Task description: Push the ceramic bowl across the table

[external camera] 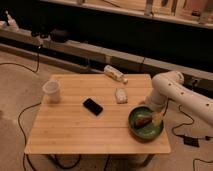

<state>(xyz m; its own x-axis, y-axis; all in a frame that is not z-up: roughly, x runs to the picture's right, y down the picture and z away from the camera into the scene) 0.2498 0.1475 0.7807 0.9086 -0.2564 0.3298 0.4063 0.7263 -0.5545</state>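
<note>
Bowl (139,131): round, glossy green, dark rim, brownish item inside | near counter (70,132) corner | gripper (157,118) at bowl rim, grip state untellable

The table (75,131) is light, honey-toned wood striped with narrow planks. The ceramic bowl (139,133) is glossy green with a darker rim, and a brownish item (144,121) lies inside it. The hand (157,118), pale with a yellowish tint, sits at the bowl's right rim at the end of a white arm (180,92). The phone (93,106) is black, the cup (52,91) translucent white, and the packet (120,95) whitish. Black cables (26,109) cross the grey-beige floor (15,85).
</note>
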